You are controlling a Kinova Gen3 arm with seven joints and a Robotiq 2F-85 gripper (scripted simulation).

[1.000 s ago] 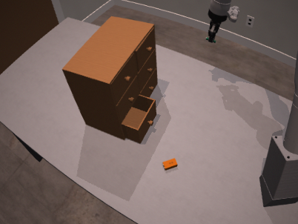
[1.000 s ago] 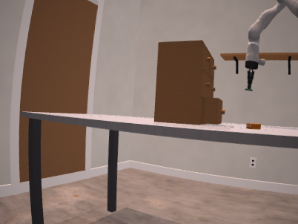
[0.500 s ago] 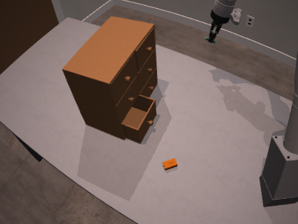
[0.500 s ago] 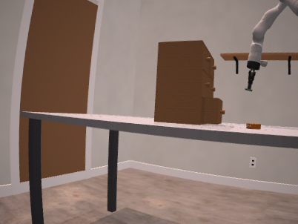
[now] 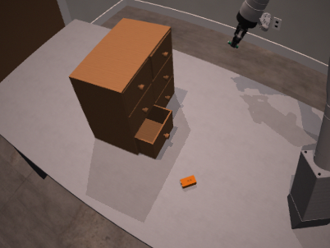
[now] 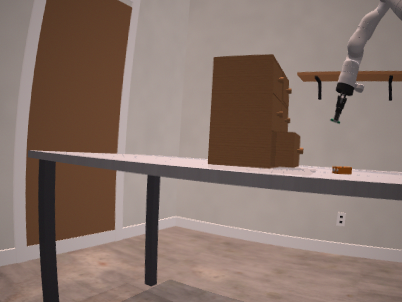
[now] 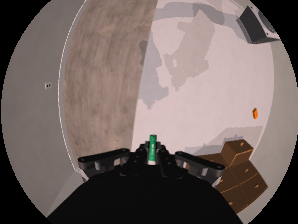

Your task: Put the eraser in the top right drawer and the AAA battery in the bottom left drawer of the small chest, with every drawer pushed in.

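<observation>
My gripper point(image 5: 235, 43) hangs high in the air, beyond the far right of the small wooden chest point(image 5: 123, 78), and is shut on the green AAA battery point(image 7: 152, 149). The battery lies crosswise at the fingertips, as the exterior view also shows point(image 6: 336, 120). The bottom-row left drawer point(image 5: 153, 131) stands pulled out part way and looks empty; the other drawers are pushed in. The orange eraser point(image 5: 188, 181) lies flat on the table in front of the chest, well apart from my gripper. It also shows in the exterior view point(image 6: 342, 170) and in the wrist view point(image 7: 256, 112).
The arm's grey base point(image 5: 309, 189) stands at the table's right edge. The chest point(image 6: 247, 110) rises tall above the table top. A wall shelf point(image 6: 350, 76) hangs behind my arm.
</observation>
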